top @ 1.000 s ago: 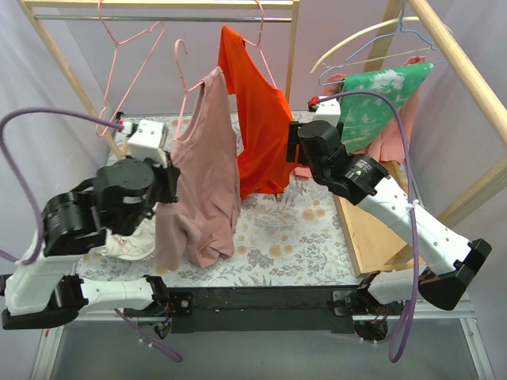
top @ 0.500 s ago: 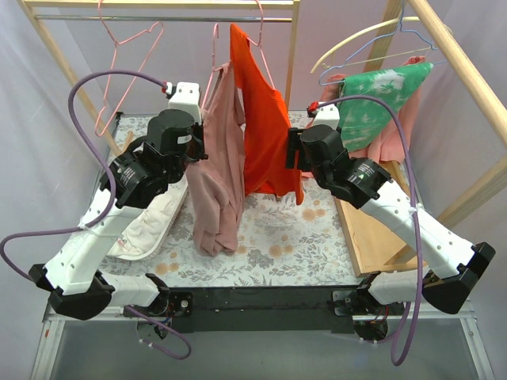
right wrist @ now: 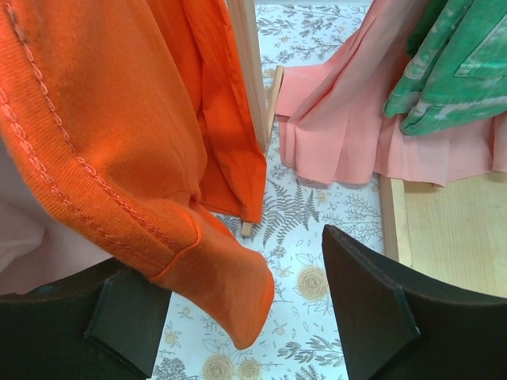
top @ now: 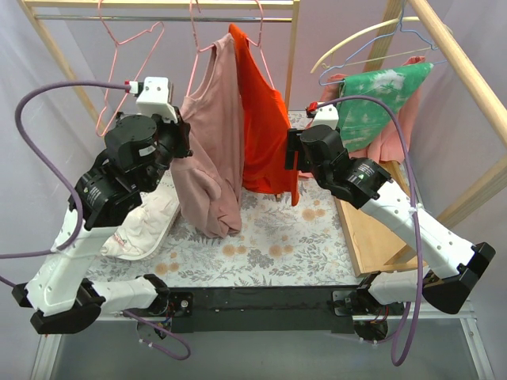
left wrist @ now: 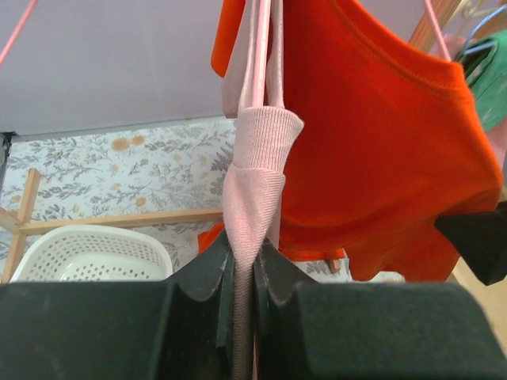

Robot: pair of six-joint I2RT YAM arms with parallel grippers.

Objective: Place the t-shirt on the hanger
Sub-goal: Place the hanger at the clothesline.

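T-shirt (top: 210, 142): hung from hanger (top: 193, 63), rising straight above your left tool (left wrist: 243, 261), whose jaws are pinched tight on its edge. Your right tool (right wrist: 242, 305): jaws wide apart, gripping nothing, orange top (right wrist: 119, 119) dangling between them.

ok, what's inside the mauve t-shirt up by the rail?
A pink wire hanger: its hook and upper wires show above the t-shirt; the rest is covered by fabric. The left tool pinches the fabric's edge.
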